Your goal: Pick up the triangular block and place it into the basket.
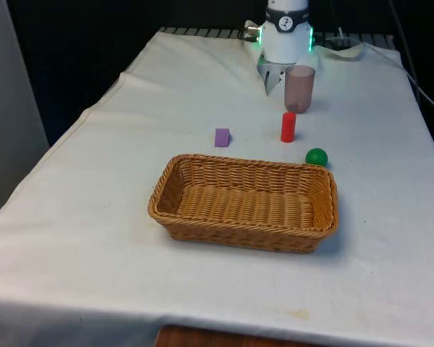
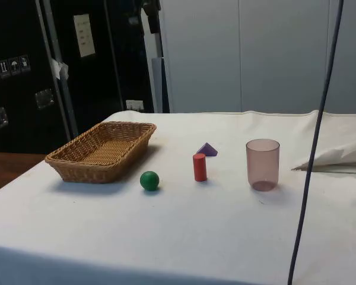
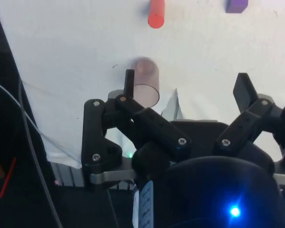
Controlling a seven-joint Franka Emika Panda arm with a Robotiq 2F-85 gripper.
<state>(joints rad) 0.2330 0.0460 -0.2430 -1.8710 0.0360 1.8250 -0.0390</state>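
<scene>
Spread wide apart, the jaws of the black two-finger gripper point(image 3: 187, 88) hold nothing and hang above the white tablecloth point(image 1: 94, 217) near the basket's far rim. A translucent pinkish plastic cup point(image 3: 146, 81) stands upright, well apart from the woven wicker basket point(image 1: 202, 224). The small purple triangular block point(image 1: 222, 137) rests on the cloth just beyond the basket's far rim, towards the front view's left of a red upright cylinder point(image 1: 288, 126). A green ball point(image 1: 316, 157) sits by the basket's far corner on the front view's right. From the side, the block point(image 2: 207, 149) lies just behind the cylinder point(image 2: 199, 167), with the ball point(image 2: 149, 180) between cylinder and basket point(image 2: 77, 169).
</scene>
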